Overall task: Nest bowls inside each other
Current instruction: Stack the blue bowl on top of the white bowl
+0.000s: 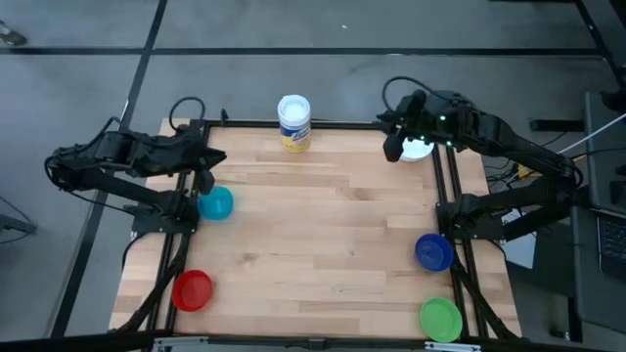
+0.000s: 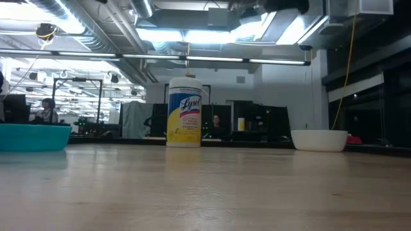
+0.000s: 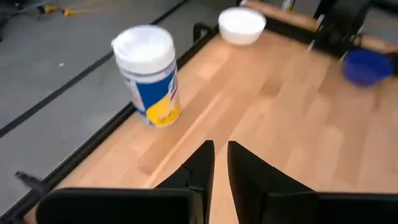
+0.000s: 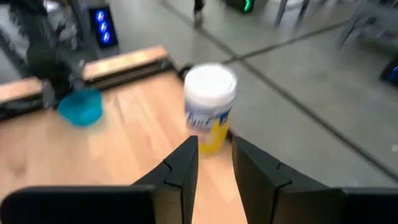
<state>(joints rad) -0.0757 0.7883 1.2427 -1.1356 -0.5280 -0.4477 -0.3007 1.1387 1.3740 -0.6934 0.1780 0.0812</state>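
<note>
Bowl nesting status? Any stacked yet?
Done: nothing; white bowl, light blue bowl, dark blue bowl, red bowl and green bowl sit apart. In hand: nothing; left gripper is by the light blue bowl, right gripper by the white one. Left: all nesting.

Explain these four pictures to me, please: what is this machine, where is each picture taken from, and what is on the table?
It is a robot with two dark arms at a wooden table. One picture looks straight down, one sits at table height, and two come from cameras on the wrists.

Each arm ends in a two-fingered tool. The left tool hangs beside the light blue bowl; the right tool hangs by the white bowl. Both have a narrow gap between the fingers and hold nothing.

Also on the table: a red bowl, a dark blue bowl, a green bowl, and a tall white container with a yellow label.
</note>
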